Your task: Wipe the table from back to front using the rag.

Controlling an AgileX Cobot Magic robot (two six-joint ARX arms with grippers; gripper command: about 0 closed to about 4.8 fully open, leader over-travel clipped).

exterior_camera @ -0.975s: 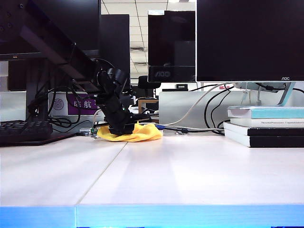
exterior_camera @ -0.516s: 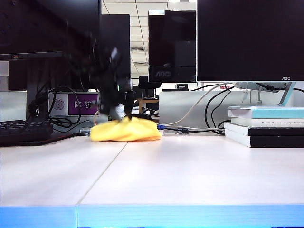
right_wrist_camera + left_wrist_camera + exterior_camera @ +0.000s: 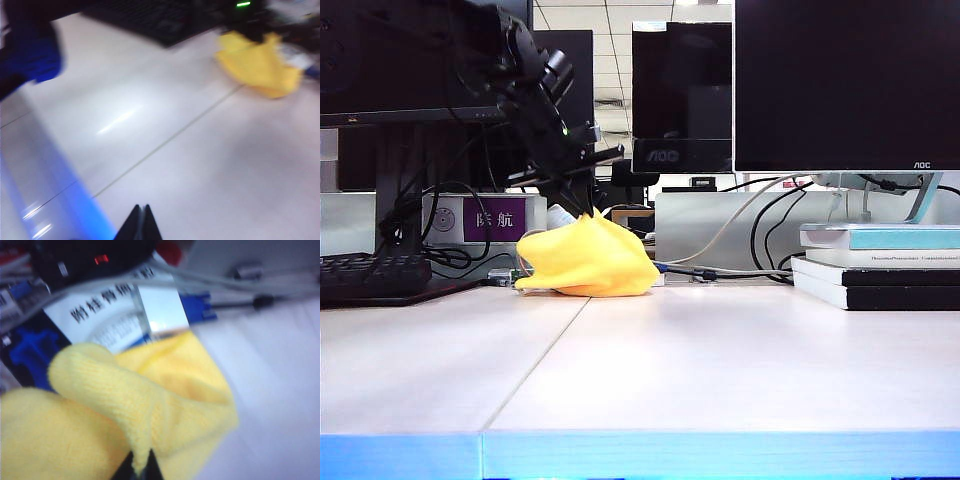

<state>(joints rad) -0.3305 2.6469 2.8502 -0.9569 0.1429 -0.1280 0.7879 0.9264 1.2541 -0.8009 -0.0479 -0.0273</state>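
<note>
The yellow rag (image 3: pixel 125 425) hides most of the left pincer (image 3: pixel 141 471) in its wrist view, where only dark fingertips (image 3: pixel 153 469) show at the frame's edge, while the right wrist view is blurred and cuts off the right pincer (image 3: pixel 140 225).

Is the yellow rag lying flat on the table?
No: the left gripper pinches a fold of the rag and lifts it into a peak, with only its lower edge on the table.
</note>
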